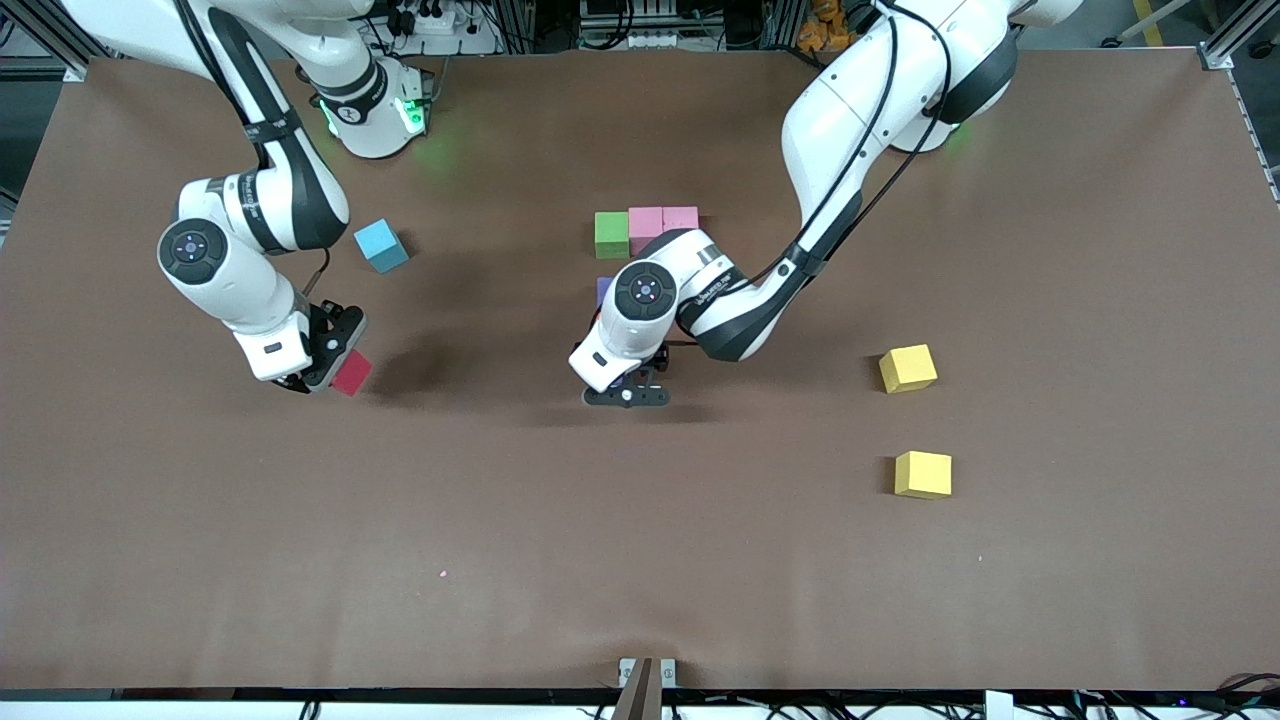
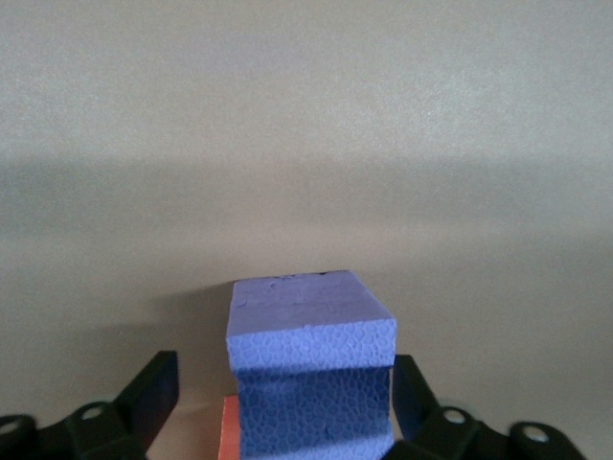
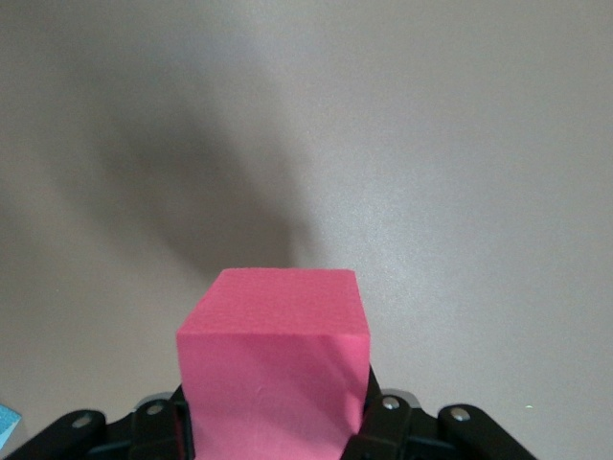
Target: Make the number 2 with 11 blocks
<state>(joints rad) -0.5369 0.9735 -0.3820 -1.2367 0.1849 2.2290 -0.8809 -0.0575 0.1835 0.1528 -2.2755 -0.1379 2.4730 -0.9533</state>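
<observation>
The left pincer (image 1: 628, 392), low over the brown worktop (image 1: 640, 560), stands wide around a matte purple foam cube (image 2: 311, 369); this looks like a placing step in the figure's column, nearer the front camera than the green foam cube (image 1: 611, 234) and two pink foam cubes (image 1: 662, 222). Next, it should lift clear. The right pincer (image 1: 322, 378), toward the right arm's end, clamps a red foam cube (image 1: 352, 373), in the air. An orange edge (image 2: 230, 429) beneath the purple cube is barely visible; the arm hides most of the figure.

A robotics lab: two white arms (image 1: 250, 230) stand bolted along one edge of a brown-covered table (image 1: 640, 560), with aluminium framing (image 1: 50, 40), power strips (image 1: 430, 20) and loose cables (image 1: 1100, 705) around its edges.
</observation>
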